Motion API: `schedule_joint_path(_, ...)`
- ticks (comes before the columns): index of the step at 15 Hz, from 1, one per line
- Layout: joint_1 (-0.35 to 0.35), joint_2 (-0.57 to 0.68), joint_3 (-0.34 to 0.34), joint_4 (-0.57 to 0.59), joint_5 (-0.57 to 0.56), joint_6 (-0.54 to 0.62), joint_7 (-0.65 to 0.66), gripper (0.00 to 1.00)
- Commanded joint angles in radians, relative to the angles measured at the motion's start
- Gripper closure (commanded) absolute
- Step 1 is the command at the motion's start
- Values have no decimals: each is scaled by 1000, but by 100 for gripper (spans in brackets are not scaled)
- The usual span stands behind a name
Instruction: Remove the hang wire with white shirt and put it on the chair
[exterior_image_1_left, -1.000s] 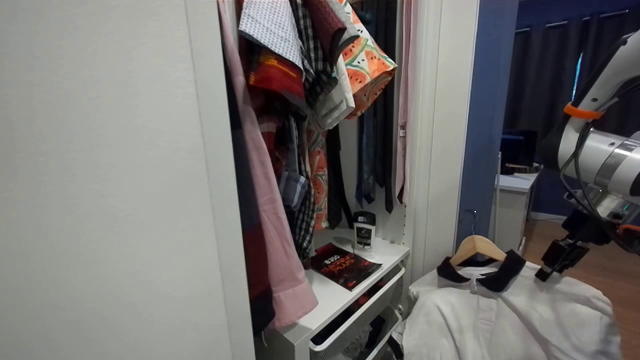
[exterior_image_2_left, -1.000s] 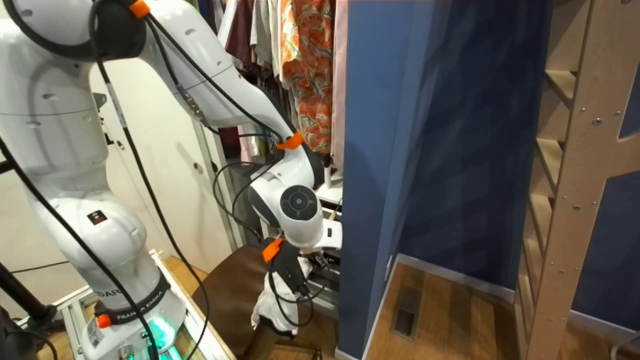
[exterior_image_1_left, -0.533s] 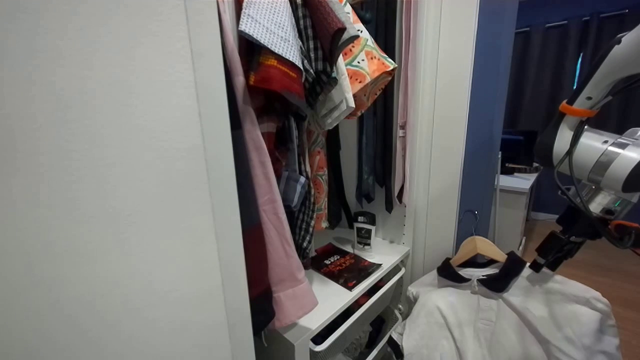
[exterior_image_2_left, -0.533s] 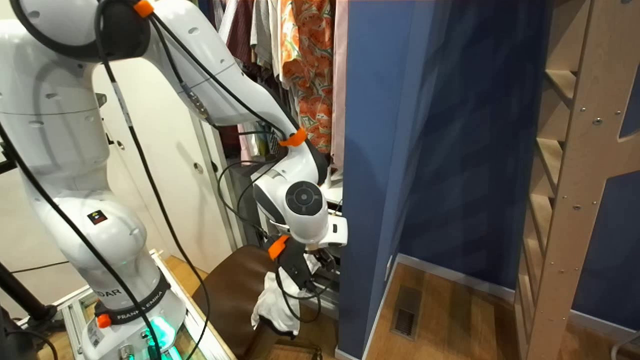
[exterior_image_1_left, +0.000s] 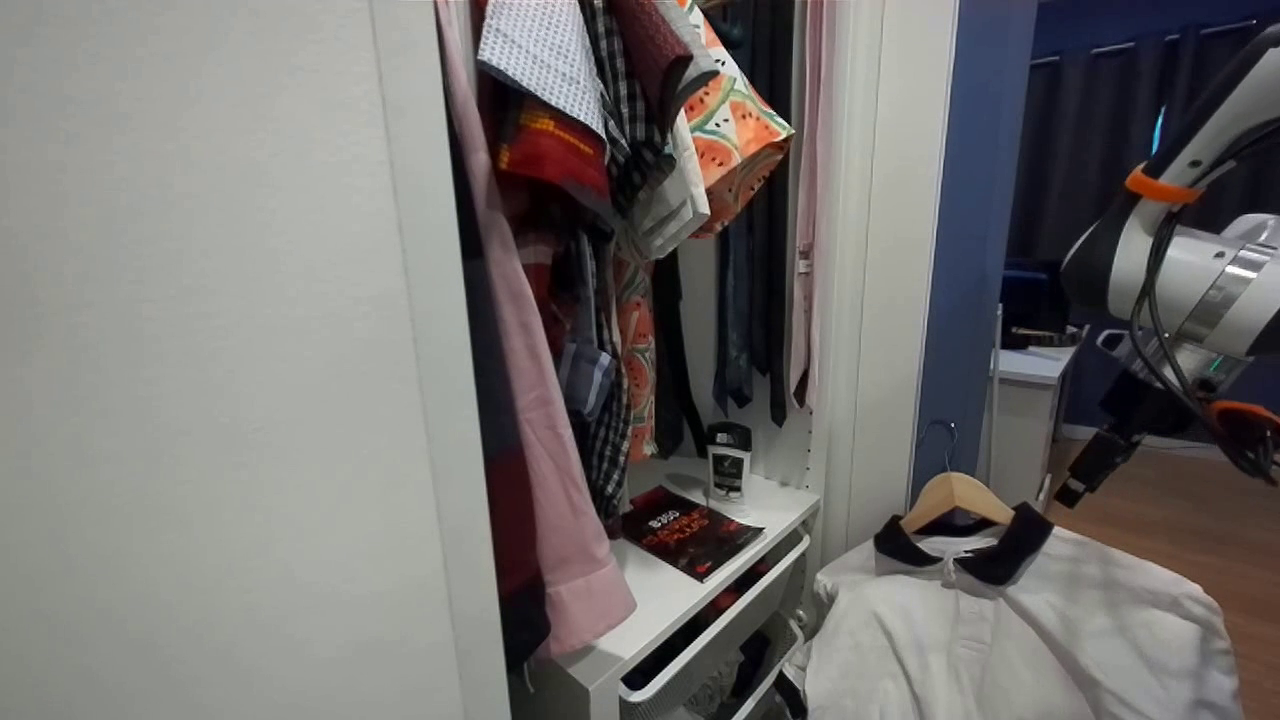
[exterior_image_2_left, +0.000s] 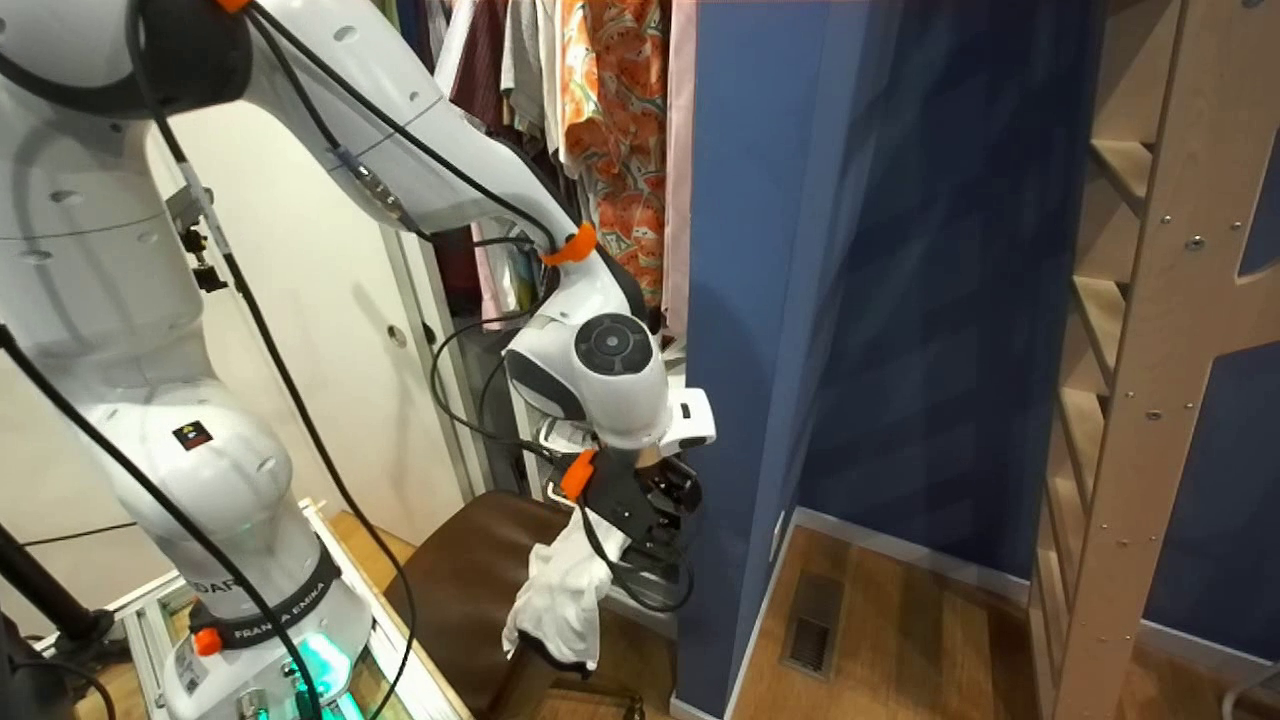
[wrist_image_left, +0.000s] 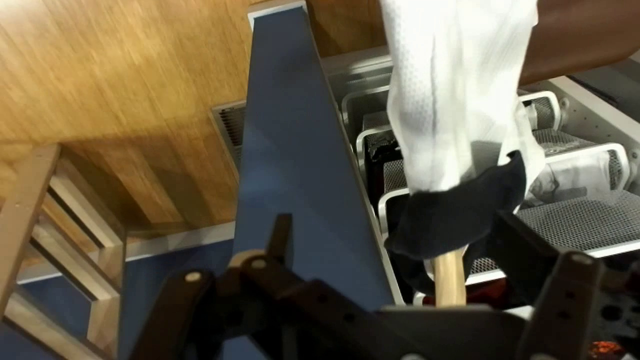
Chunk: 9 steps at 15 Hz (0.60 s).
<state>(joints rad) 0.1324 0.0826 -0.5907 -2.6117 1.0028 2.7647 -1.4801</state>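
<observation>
Shirt (exterior_image_1_left: 1025, 645): white with dark collar (exterior_image_1_left: 1008, 550), draped at the edge of the brown chair (exterior_image_2_left: 480, 580).
Hanger (exterior_image_1_left: 955, 494): tan, wood-like, tucked inside the collar, its rounded top showing.
End effector (wrist_image_left: 396, 237): spread wide, holding nothing, near the shirt but apart from it.

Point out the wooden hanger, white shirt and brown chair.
Wooden hanger (exterior_image_1_left: 957, 491): in an exterior view, its arched middle.
White shirt (exterior_image_1_left: 1020, 640): in an exterior view, its front.
Brown chair (exterior_image_2_left: 470, 583): in an exterior view, its bare brown surface.
</observation>
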Motion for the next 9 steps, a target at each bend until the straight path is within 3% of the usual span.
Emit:
schedule_joint_path(1, 4, -136, -30, -44, -185, 52, 74, 0)
schedule_joint_path(2, -139, -162, 93, -51, -284, 53, 131, 0)
schedule_joint_path(5, -253, -219, 149, -65, -494, 37, 289, 0)
schedule_joint_path(9, -386, -371, 202, -91, -771, -101, 557, 0)
